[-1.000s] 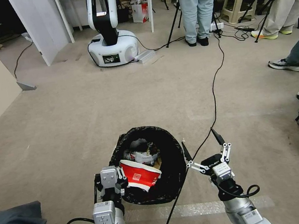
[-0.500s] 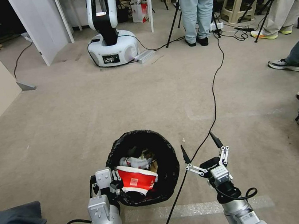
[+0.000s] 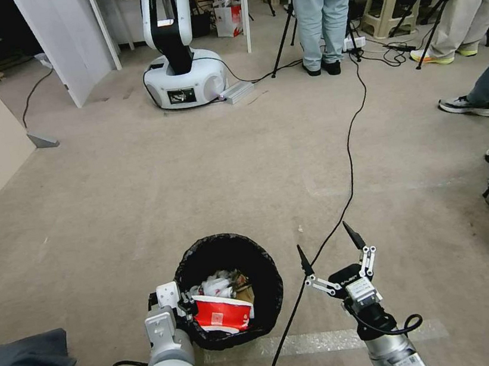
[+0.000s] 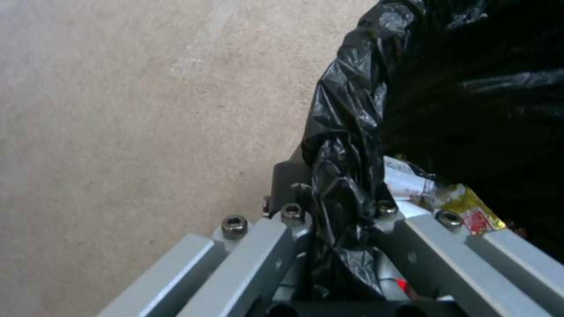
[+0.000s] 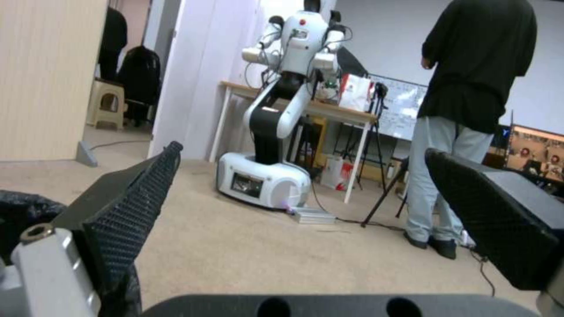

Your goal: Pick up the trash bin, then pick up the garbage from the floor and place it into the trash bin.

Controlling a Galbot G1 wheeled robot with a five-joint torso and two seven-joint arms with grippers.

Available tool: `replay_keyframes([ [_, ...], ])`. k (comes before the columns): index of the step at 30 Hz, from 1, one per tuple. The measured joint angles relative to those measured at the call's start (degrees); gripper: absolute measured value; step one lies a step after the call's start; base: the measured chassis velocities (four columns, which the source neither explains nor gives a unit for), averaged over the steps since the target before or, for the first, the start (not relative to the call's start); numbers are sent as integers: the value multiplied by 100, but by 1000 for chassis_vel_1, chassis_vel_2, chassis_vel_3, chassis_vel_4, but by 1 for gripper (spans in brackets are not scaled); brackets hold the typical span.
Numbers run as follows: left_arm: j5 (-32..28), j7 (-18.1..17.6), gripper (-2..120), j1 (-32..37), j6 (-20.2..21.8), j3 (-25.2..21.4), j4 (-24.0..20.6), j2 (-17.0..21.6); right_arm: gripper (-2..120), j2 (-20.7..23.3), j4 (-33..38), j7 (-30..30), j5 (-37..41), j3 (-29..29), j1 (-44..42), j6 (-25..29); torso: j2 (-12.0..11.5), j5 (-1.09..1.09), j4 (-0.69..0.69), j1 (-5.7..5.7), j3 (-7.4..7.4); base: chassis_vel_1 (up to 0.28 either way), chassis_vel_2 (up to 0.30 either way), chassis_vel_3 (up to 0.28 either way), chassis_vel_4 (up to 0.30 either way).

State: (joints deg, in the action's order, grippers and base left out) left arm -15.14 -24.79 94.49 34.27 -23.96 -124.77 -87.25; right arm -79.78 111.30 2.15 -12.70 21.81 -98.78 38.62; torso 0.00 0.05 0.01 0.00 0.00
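Left claw (image 3: 180, 308) clenched on the left rim of the trash bin (image 3: 225, 251), black liner pinched between its fingers (image 4: 299, 220); one finger outside the wall, the other inside. Bin sits just ahead and to the inner side of that claw, over the floor (image 3: 137, 191); can't tell if it is lifted or resting. Garbage in the bin: red-white packet (image 3: 222, 313) right beside the left claw, crumpled white tissues (image 3: 214, 285) and a yellow wrapper (image 4: 470, 211) just past it. Right claw (image 3: 331, 251) released, fingers (image 5: 132, 207) spread wide, nothing between them, hovering just beside the bin's right-side rim, apart from it. Black cable (image 3: 348, 151) runs across the carpet, passing between the right claw's fingertips in the head view. White robot (image 3: 181, 65) well ahead of both claws.
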Motion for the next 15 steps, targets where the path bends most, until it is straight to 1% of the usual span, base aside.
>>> replay_keyframes([
  [4, -149, -37, 2, -82, 12, -35, 82, -14, 100, -16, -21, -21, -3, -12, -1, 11, 0, -2, 1, 0, 0, 0, 0, 0, 0],
  [8, -259, -26, 2, -140, -71, -43, 125, -28, 100, -32, -64, -51, -17, -21, 5, 19, 0, -5, -1, 0, 0, 0, 0, 0, 0],
  [11, -375, 39, 14, -152, -146, -32, 85, -39, 100, -42, -95, -73, -31, -26, 5, 28, 0, -8, -2, 0, 1, 0, 0, 0, 0],
  [12, -375, 39, 14, -152, -146, -32, 85, -39, 100, -42, -95, -73, -31, -26, 5, 28, 0, -8, -2, 0, 1, 0, 0, 0, 0],
  [13, -416, 57, 21, -161, -158, -23, 60, -42, 100, -44, -106, -79, -35, -27, 5, 29, 0, -8, -2, 0, 1, 0, 0, 0, 0],
  [14, -421, 59, 22, -163, -160, -22, 57, -43, 100, -45, -108, -80, -35, -27, 5, 29, 0, -8, -3, 0, 1, 0, 0, 0, 0],
  [15, -443, 63, 29, -185, -180, -22, 33, -45, 100, -47, -125, -89, -38, -26, 8, 30, 0, -8, -3, 0, 1, 0, 0, 0, 0],
])
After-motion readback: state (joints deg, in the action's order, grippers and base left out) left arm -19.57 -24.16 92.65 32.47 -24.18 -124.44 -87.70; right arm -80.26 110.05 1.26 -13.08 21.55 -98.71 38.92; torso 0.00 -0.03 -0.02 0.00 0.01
